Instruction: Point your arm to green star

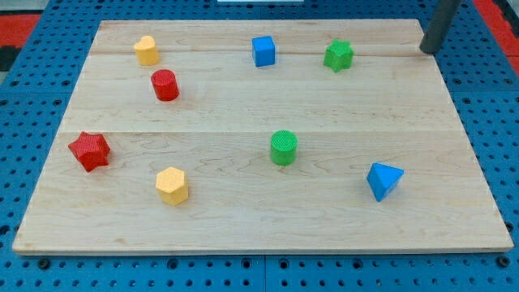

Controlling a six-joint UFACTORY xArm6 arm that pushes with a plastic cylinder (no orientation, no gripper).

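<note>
Camera view shows my tip (425,51), a bare dark rod holding nothing. To its left, well apart, sits the green plastic star block (338,55). I think reaching is just starting, so next slide left.

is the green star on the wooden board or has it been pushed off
On the board. The green star sits on the wooden board near its top edge, with my tip off to its right, apart.

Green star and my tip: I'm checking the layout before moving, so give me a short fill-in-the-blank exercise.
1. The green star lies to the view's ___ of my tip.
2. The blue cube lies to the green star's view-___.
3. The green cylinder is nearer the view's ___ than the star.

Missing words: left; left; bottom
</note>
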